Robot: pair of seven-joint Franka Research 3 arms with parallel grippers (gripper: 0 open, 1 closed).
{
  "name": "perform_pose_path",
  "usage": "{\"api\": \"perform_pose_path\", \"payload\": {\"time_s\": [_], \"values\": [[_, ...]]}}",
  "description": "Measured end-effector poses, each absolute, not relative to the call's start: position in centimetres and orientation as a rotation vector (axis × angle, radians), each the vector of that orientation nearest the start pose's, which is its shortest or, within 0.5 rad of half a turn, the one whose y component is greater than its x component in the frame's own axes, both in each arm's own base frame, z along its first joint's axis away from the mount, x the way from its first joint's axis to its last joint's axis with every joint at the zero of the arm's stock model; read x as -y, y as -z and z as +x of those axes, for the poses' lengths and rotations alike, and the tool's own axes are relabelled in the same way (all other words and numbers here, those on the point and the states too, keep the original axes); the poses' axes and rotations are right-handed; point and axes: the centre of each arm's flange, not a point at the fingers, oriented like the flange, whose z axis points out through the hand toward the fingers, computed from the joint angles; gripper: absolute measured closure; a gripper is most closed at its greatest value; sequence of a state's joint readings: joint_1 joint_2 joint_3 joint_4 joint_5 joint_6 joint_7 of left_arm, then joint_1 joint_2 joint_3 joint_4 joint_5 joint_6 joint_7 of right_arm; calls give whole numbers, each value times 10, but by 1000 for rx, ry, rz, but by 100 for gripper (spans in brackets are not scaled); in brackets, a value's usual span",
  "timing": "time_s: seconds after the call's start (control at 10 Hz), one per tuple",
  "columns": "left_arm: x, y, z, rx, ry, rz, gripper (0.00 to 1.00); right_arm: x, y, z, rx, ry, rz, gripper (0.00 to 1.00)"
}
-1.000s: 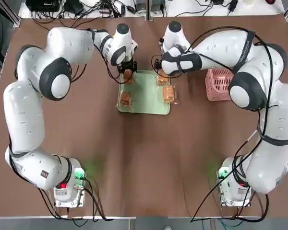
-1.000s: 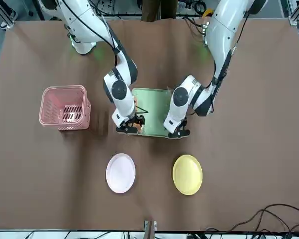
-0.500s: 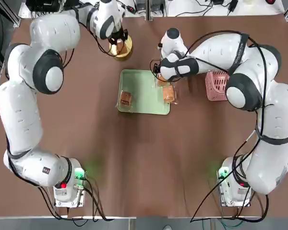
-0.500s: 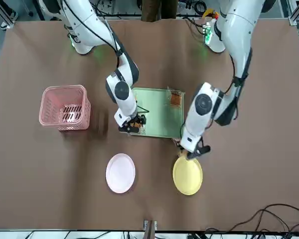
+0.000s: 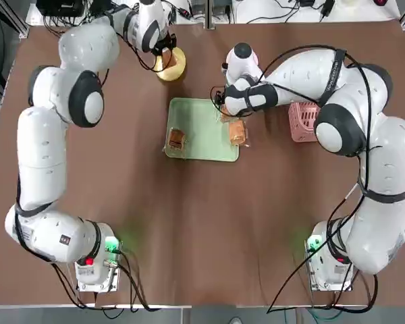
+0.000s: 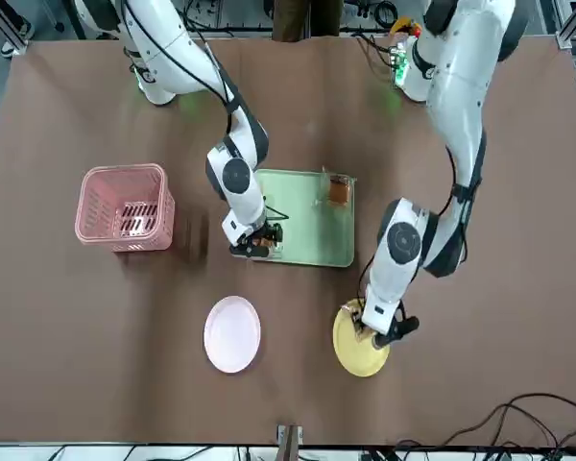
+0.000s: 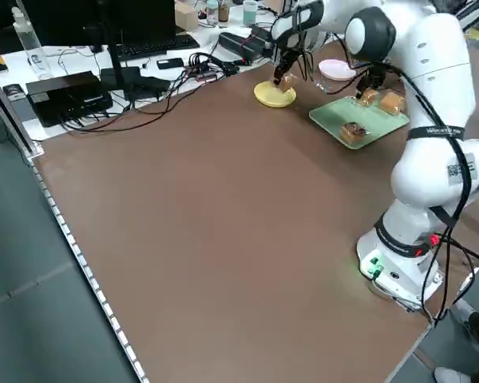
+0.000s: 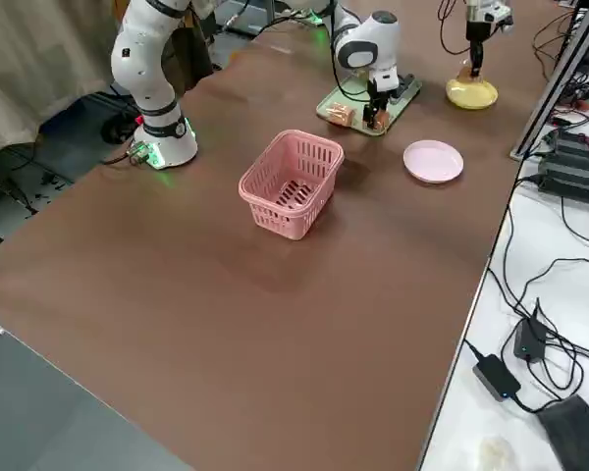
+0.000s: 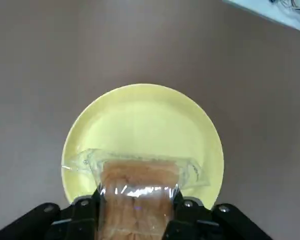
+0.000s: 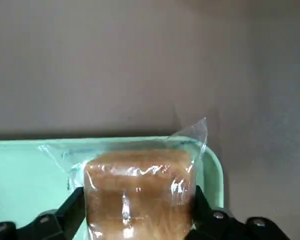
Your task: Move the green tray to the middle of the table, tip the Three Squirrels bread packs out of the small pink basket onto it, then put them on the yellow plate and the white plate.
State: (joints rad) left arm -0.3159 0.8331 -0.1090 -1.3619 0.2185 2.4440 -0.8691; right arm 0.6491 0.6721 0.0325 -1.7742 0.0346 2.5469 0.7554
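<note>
The green tray lies mid-table with two loose bread packs on it. At the tray's far right corner my right gripper is closing on a third bread pack, which still rests on the tray. My left gripper is shut on another bread pack and holds it low over the yellow plate on the table's far side. The white plate lies bare beside it. The small pink basket stands upright to the tray's right.
The right arm's forearm stretches over the table between the basket and the tray. Cables and boxes lie on the white bench past the far edge. Bare brown table spreads in front of the tray.
My left gripper has carried a bread pack from the tray's far left corner out over the yellow plate. My right gripper has narrowed onto the pack at the far right corner.
</note>
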Motion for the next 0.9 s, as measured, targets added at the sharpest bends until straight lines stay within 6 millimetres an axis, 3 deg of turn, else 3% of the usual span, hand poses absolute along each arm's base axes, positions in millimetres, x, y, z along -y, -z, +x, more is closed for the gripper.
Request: {"api": "perform_pose_path", "payload": {"time_s": [0.1,0.2,0.4,0.5,0.7,0.9], "values": [[297,-238,701,539,408,-3158,50,-420,-195,522,-166,81,-3036,32],[298,-233,702,538,416,-3164,49,-420,-199,522,-166,81,-3036,37],[297,-229,703,541,433,-3171,40,-421,-203,523,-168,65,-3045,37],[297,-226,704,541,439,-3174,27,-419,-213,528,-178,57,-3051,37],[297,-224,704,541,445,-3176,0,-400,-256,560,-249,131,-3013,37],[298,-226,705,541,452,-3178,0,-367,-304,609,-339,246,-2953,48]]}}
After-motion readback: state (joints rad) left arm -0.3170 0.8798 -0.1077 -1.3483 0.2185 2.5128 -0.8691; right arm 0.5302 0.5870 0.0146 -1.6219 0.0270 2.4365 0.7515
